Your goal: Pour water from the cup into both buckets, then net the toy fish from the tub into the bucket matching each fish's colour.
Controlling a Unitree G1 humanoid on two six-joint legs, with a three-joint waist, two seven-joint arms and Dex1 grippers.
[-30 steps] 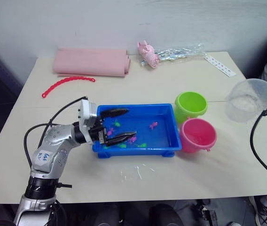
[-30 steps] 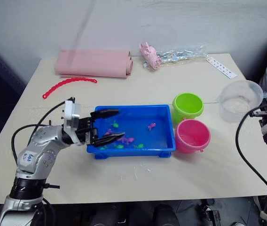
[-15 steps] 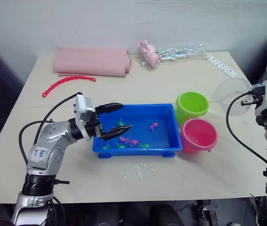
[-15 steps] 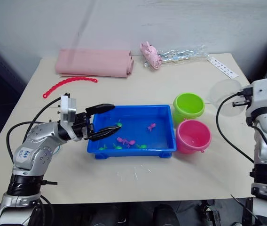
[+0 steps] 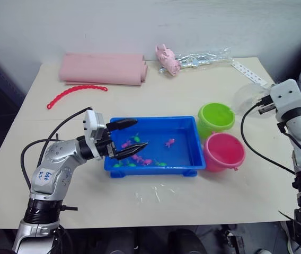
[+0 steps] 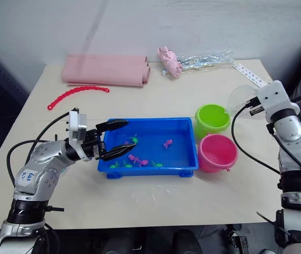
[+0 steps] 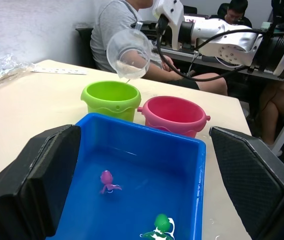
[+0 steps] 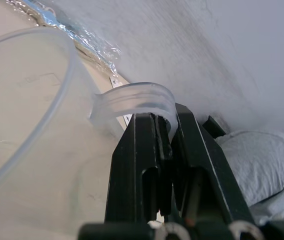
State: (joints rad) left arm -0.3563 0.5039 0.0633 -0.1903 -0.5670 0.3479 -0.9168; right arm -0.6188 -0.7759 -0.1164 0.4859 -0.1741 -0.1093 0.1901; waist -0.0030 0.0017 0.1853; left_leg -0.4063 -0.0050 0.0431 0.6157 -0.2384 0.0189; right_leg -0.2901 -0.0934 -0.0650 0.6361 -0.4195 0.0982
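Cup (image 7: 129,53) is the thing in play, though it sits furthest right; starting at the desk's (image 5: 203,209) left edge, a red chain (image 5: 76,94) and a rolled pink cloth (image 5: 103,69) lie toward the far left corner; the left gripper (image 5: 125,140) hangs with fingers spread wide over the left end of the blue tub (image 5: 192,159), empty, above small pink and green toy fish (image 5: 167,142); the tub sits mid-desk, nearer the front edge; just beside its right end stand the green bucket (image 5: 215,118) and pink bucket (image 5: 224,151), touching; above the desk's right edge the right gripper (image 8: 163,131) pinches the clear cup's handle, the cup tilted toward the green bucket; it looks light, stiff and slippery, so the handle seems the safest hold.
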